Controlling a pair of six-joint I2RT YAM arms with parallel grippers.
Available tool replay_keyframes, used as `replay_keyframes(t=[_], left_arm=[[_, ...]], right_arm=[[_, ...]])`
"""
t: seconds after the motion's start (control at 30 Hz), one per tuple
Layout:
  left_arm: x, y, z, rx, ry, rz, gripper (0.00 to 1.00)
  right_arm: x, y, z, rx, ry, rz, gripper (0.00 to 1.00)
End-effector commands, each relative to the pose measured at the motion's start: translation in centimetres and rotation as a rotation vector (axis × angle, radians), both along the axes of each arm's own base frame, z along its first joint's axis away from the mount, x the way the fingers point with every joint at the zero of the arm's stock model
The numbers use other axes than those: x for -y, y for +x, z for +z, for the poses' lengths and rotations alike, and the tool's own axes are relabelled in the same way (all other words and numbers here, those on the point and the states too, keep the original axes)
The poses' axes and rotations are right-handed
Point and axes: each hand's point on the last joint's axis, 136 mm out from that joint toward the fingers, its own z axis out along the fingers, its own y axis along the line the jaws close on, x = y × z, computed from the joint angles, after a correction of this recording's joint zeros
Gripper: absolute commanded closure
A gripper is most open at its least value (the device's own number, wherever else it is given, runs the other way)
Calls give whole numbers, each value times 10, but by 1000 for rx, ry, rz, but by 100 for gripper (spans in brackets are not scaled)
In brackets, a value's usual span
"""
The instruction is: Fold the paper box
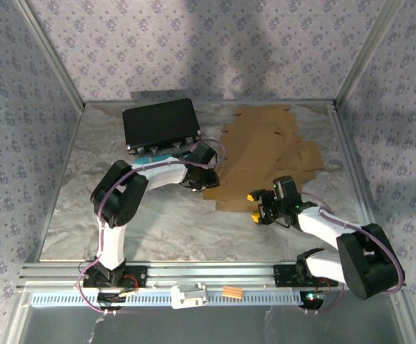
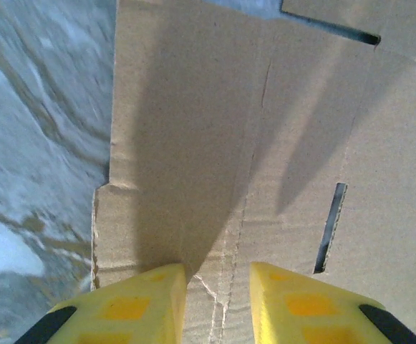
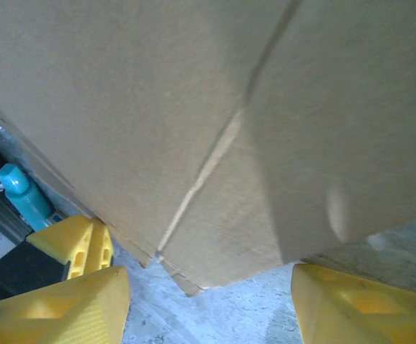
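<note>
The table point(image 1: 86, 215) is covered in a wrinkled, silvery grey sheet that catches soft light in pale patches. Walls point(image 1: 21, 107) of lilac fabric printed with small flowers enclose it on the left, back and right, held by slim aluminium posts point(image 1: 50, 54) that slant up from the corners. Along the near edge runs a grooved metal rail point(image 1: 215, 271), and broad, soft shadows fall across the back wall.

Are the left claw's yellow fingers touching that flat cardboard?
Cannot tell. In the left wrist view the fingers sit over the cardboard, but contact isn't plainly visible.
</note>
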Motion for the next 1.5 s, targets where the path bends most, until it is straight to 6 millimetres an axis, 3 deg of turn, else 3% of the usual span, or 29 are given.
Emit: replay_keyframes(t=[0.0,0.23,0.47,0.67,0.73,0.87,1.03,1.23,1.47], left_arm=[[-2,-17,0,-77,-21,30,71],[-2,-25,-4,-101,-23,20,72],[-1,-24,-3,-100,-18,0,73],[0,-26,-4,-104,-16,-13,73],[0,-26,-3,-103,-13,-15,73],[0,-25,-1,-98,-9,-22,73],[1,-25,0,-96,-7,-26,73],[3,-25,1,-98,-11,-33,73],[4,-29,-2,-112,-9,-52,73]], right_arm=[[22,-2,-20,2,-62,-75,39],[35,28,1,202,-77,-118,42],[46,29,17,331,-138,-170,47],[54,24,8,330,-176,-174,49],[53,13,-4,223,-197,-131,52],[58,7,6,196,-275,-110,50],[53,5,-7,149,-266,-81,49],[45,27,-18,186,-236,-60,49],[29,55,-12,253,-205,-42,51]])
